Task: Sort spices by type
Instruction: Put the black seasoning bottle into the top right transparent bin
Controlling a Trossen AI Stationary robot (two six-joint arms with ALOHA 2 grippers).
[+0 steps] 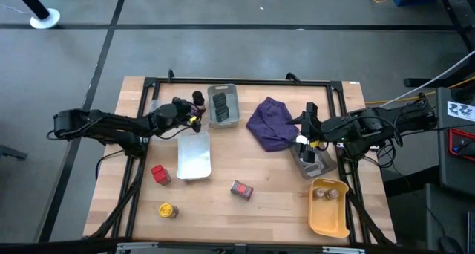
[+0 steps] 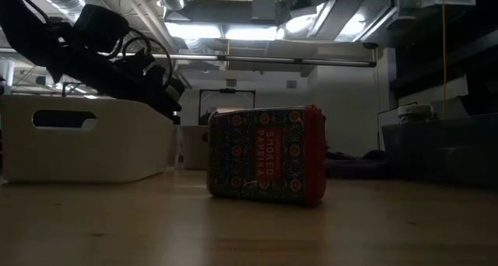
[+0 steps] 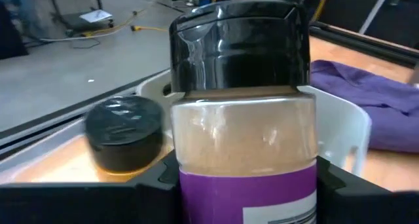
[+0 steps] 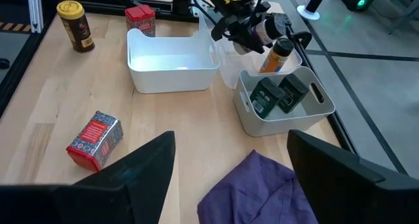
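The step in hand appears to be a carry: the left claw (image 1: 194, 111), in the upper left-centre of the high view, is clamped around a purple-labelled jar (image 3: 242, 119) with a black cap and pale powder inside, holding it above the table (image 1: 223, 209) just left of the grey tray (image 1: 223, 120). That tray already contains two dark tins (image 4: 281, 93). In the right wrist view an orange jar (image 4: 277, 56) stands just behind the grey tray, in what looks like a clear tray whose walls are hard to make out. The right claw (image 4: 229, 165) has its fingers spread wide with nothing between them and waits at the right of the high view, near the purple cloth (image 1: 272, 124). The next move probably calls for lowering the held jar into the tray that matches its type and releasing it upright; which tray that is cannot be determined. Unsorted items remain on the table: a red tin (image 1: 159, 173) left of the white tray (image 1: 194, 156), a yellow-capped jar (image 1: 167, 209) at lower left, and the smoked paprika tin (image 1: 241, 189) lying on its side at centre. The yellow tray (image 1: 329, 209) at lower right holds small jars too small to identify. In the left wrist view the held jar fills the frame, its label is cut off, and a black-capped jar (image 3: 124, 132) sits behind it, its body hidden.
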